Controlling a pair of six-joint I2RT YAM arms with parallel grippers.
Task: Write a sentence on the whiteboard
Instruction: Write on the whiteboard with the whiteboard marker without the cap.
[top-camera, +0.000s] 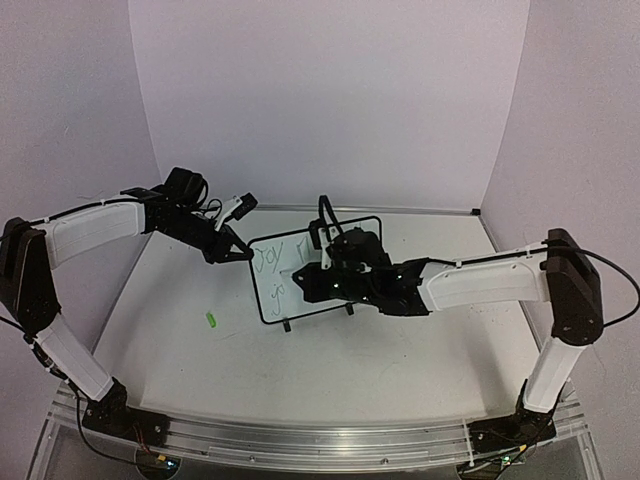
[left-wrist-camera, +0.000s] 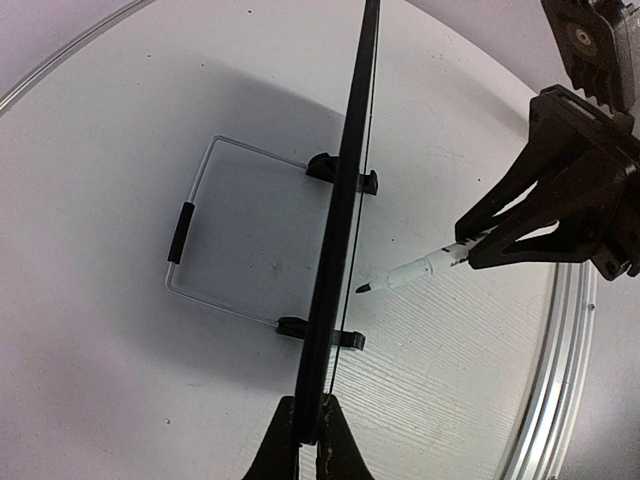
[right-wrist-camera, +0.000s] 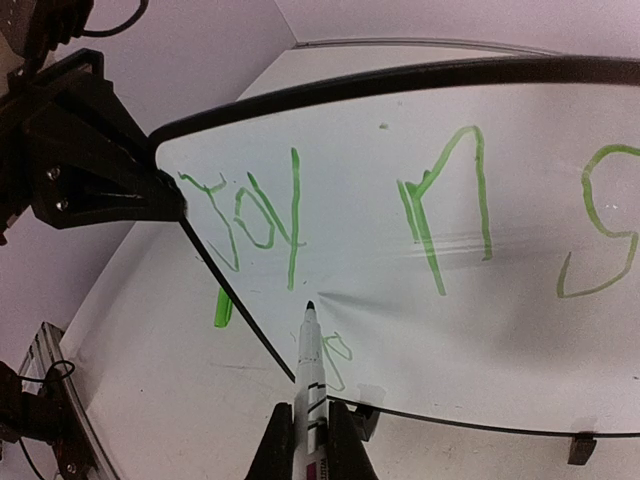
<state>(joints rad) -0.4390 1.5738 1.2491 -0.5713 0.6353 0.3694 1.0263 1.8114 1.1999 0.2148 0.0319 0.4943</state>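
Judging by that thin frame, how will the whiteboard (top-camera: 285, 306) handle? — Ana
Light and stiff, I'd say, with a slick face. It stands upright at mid-table on 2 small feet (left-wrist-camera: 322, 168), so pen pressure could tip it. — Ben
Where to hold it? — Ana
By the frame edge, never the face, or the green sentence (right-wrist-camera: 422, 240) smears. The left gripper (left-wrist-camera: 312, 430) is clamped shut on the board's left edge. — Ben
And the pen? — Ana
The right gripper (right-wrist-camera: 308, 440) is closed around the marker (right-wrist-camera: 310, 365), a thin, smooth barrel that could twist. Its tip sits beside the start of line 2; whether it touches, I cannot tell. — Ben
Anything in the way? — Ana
A wire stand (left-wrist-camera: 180, 232) juts out behind the board, off the writing side. A small green piece (top-camera: 211, 320), likely the cap, lies on the table (top-camera: 170, 350), well apart to the left. Both grippers crowd the board. — Ben
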